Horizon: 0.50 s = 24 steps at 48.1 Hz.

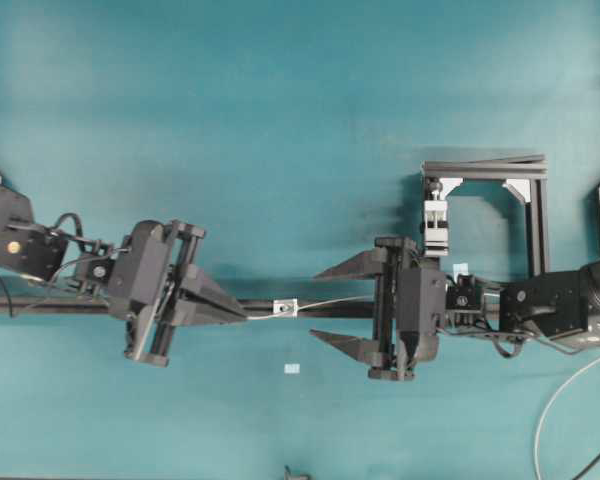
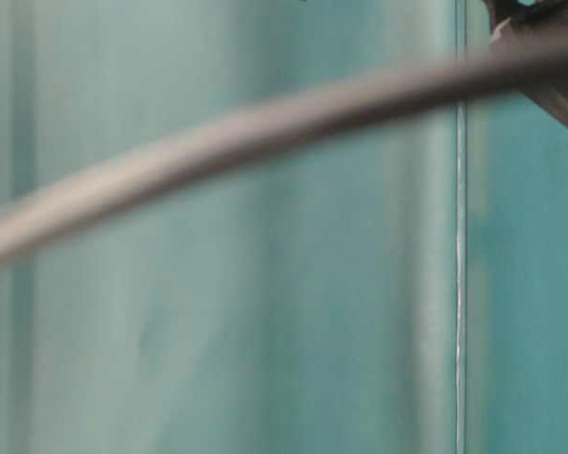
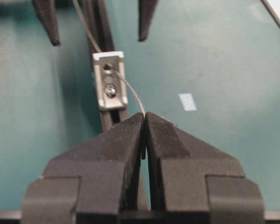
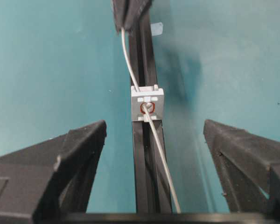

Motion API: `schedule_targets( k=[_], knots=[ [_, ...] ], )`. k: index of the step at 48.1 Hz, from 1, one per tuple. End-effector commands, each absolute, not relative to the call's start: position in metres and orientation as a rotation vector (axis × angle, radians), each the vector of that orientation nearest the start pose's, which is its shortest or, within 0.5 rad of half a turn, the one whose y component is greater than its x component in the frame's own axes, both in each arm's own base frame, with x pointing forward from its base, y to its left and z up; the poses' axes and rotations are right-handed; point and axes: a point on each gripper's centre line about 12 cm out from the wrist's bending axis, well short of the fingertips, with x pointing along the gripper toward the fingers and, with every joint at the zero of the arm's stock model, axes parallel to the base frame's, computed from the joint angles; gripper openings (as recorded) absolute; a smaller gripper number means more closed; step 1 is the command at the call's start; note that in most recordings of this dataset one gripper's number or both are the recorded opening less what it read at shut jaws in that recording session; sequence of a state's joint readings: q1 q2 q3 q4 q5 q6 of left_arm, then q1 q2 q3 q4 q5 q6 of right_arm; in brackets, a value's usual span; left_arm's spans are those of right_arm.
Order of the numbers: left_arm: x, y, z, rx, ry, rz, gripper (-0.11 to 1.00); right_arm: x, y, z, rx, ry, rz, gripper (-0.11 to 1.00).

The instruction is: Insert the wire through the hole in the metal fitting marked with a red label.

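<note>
Wire (image 4: 151, 123) is seen already passed through the hole (image 4: 147, 108) in the metal fitting (image 4: 147, 104); the red ring round the hole is shown only in the right wrist view. Insertion step is judged essentially done, with the strand running out of both faces of the block

Left gripper (image 3: 144, 116) is clamped shut on the wire just past the fitting, on the dark rail (image 4: 148, 186) that carries it. Right gripper (image 1: 325, 305) is spread fully wide, nothing held; its fingers (image 4: 74, 149) stand either side of the rail, with the incoming wire lying between them

Next move, as judged: the protruding end to be drawn further through by the left gripper, with the right gripper kept open and still. Alignment with the thin strand is needed; a miss is likely if the closing is done off-centre

Overhead view gives both arms facing along the rail, fitting midway between. Left wrist view shows the exit side and a screw (image 3: 110, 89) below the hole. Table-level view is blurred, only a dark cable (image 2: 265, 123) made out; nothing useful there
</note>
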<state>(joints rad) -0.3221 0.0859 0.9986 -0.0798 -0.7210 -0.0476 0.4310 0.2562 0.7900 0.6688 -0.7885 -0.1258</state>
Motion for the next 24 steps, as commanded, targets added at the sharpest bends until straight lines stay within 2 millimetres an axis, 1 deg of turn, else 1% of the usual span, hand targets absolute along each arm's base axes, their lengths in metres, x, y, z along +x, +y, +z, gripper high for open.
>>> schedule_targets(
  k=[1, 13, 24],
  knots=[
    [0.315, -0.103, 0.128, -0.042, 0.350, -0.261, -0.10, 0.372, 0.113, 0.118, 0.231, 0.291, -0.082, 0.92],
    [0.294, -0.096, 0.132, -0.049, 0.401, -0.261, -0.10, 0.373, 0.113, 0.119, 0.232, 0.288, -0.081, 0.92],
    [0.275, -0.091, 0.130, -0.076, 0.476, -0.253, -0.10, 0.373, 0.114, 0.120, 0.232, 0.285, -0.081, 0.92]
  ],
)
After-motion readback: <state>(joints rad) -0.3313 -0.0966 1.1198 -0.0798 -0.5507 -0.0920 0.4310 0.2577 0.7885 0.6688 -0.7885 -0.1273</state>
